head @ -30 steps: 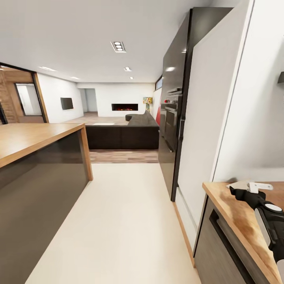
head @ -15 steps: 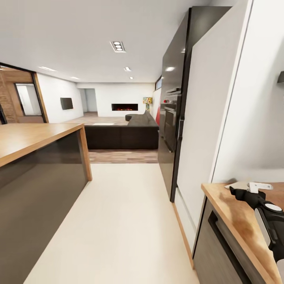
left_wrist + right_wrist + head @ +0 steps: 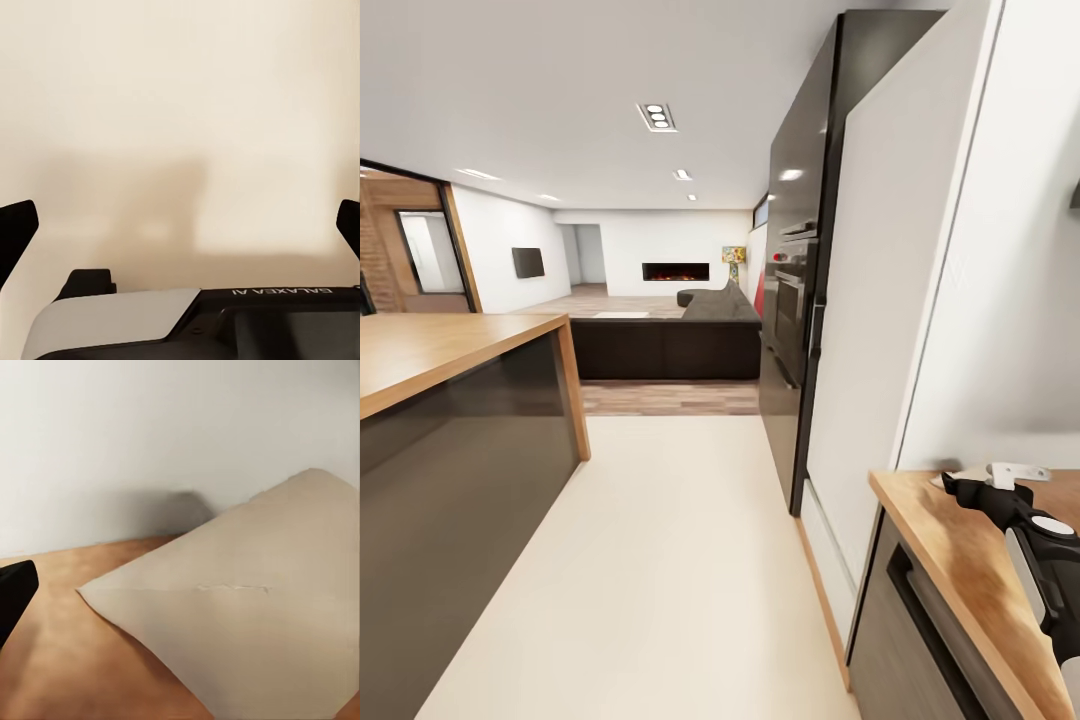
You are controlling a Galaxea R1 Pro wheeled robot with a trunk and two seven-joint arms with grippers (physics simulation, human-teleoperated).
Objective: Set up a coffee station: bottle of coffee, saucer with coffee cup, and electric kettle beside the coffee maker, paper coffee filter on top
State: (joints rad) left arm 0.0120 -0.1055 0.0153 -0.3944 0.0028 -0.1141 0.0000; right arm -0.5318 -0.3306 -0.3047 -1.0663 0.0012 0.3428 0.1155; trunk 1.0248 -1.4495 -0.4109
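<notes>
One paper coffee filter (image 3: 247,607) lies near the countertop (image 3: 960,560) edge; right tool (image 3: 1000,478) grip unclear.

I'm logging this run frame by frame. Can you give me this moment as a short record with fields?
location: kitchen aisle, living room beyond
right tool: over the wooden countertop, by the white wall
paper coffee filter: lying on the countertop just ahead of the right tool, one part lifted toward the wall
right tool state: one finger in view, grip unclear
left tool: open, nothing between its fingers, facing a plain beige surface
kitchen island: across the aisle
</notes>
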